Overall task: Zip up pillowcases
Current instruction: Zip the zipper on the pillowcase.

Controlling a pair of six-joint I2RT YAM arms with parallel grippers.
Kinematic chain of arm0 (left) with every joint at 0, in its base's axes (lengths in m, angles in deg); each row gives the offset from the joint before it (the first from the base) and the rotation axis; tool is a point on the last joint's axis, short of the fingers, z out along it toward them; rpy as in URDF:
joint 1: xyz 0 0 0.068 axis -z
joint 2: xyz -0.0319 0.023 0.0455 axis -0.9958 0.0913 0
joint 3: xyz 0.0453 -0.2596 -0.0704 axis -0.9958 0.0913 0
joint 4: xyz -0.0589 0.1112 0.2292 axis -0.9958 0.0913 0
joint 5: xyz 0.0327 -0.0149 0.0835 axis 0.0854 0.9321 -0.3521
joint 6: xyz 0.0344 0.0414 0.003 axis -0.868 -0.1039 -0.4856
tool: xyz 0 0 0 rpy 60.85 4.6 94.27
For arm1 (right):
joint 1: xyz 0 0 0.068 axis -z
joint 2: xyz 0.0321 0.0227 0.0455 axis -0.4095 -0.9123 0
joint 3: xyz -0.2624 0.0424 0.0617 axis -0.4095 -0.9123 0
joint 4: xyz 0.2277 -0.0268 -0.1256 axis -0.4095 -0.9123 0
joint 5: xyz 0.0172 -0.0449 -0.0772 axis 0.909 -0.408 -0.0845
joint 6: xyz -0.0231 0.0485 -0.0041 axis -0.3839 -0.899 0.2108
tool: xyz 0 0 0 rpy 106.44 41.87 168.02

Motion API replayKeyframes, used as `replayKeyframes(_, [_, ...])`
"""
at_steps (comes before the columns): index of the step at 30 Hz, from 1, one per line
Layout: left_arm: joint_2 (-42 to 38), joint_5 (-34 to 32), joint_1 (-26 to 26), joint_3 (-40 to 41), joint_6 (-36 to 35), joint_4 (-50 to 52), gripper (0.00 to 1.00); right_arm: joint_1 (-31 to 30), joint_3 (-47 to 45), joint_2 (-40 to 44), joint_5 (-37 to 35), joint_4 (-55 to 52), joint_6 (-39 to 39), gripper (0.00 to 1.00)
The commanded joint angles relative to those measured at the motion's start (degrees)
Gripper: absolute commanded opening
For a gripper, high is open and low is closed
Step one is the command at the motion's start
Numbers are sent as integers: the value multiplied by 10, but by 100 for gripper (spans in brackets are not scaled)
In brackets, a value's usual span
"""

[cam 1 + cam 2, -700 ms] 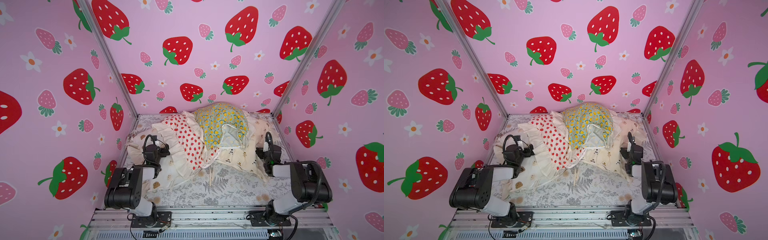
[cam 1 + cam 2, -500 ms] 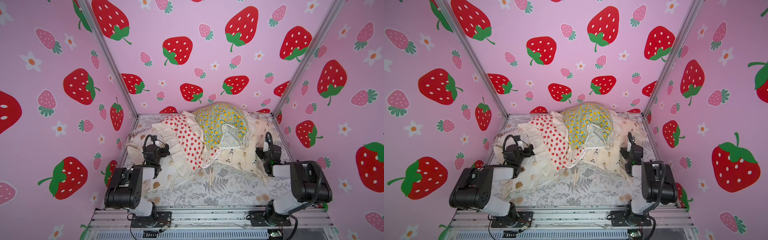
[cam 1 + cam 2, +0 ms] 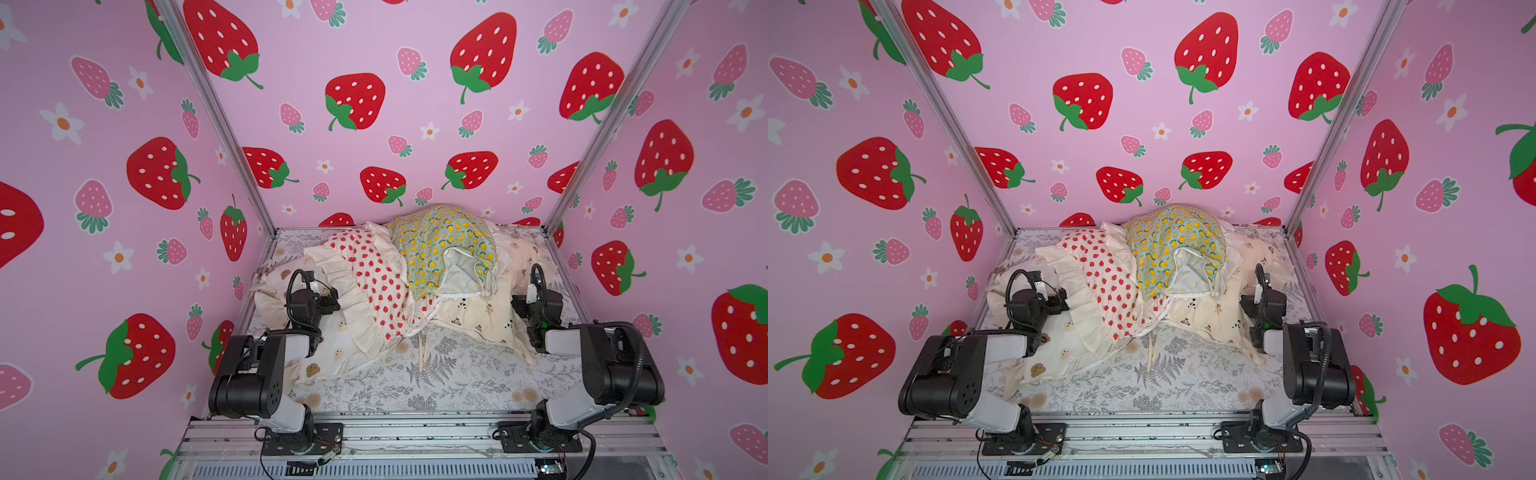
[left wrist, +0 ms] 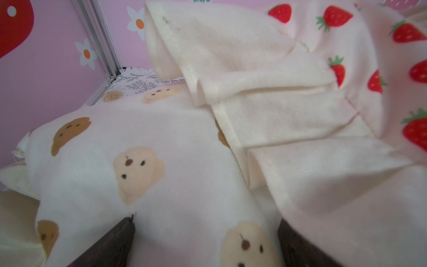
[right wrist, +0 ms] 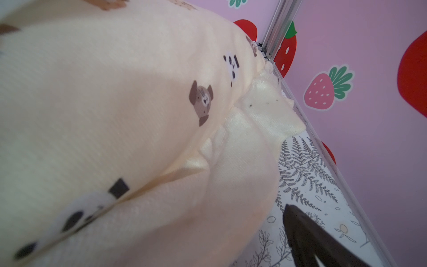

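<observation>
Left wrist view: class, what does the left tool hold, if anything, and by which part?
Nothing: the left tool is open, its fingers apart over the bear-face pillowcase.

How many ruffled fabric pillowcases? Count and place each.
4: white bear-face pillowcase by the left arm; red strawberry pillowcase overlapping it; yellow lemon pillowcase rearmost; cream panda pillowcase by the right arm. Others possibly hidden.
</observation>
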Motion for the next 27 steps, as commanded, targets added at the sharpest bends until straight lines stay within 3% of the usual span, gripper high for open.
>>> replayKeyframes(1, [10, 17, 0, -4, -12, 20, 99, -6, 4, 2, 14, 0, 6, 100])
replayKeyframes(10, [5, 26, 0, 0, -16, 14, 99, -7, 2, 4, 14, 3, 6, 100])
replayKeyframes(15, [-59, 50, 0, 23, -24, 33, 99, -6, -35, 46, 1, 35, -3, 100])
replayKeyframes(20, [-171, 44, 0, -1, 3, 203, 99, -6, -5, 165, -15, -132, -24, 100])
replayKeyframes(25, [-291, 11, 0, -27, 80, 358, 99, -4, 21, 291, 0, -282, -55, 100])
replayKeyframes(27, [-330, 27, 0, -40, 100, 401, 99, -3, 33, 338, 1, -346, -74, 100])
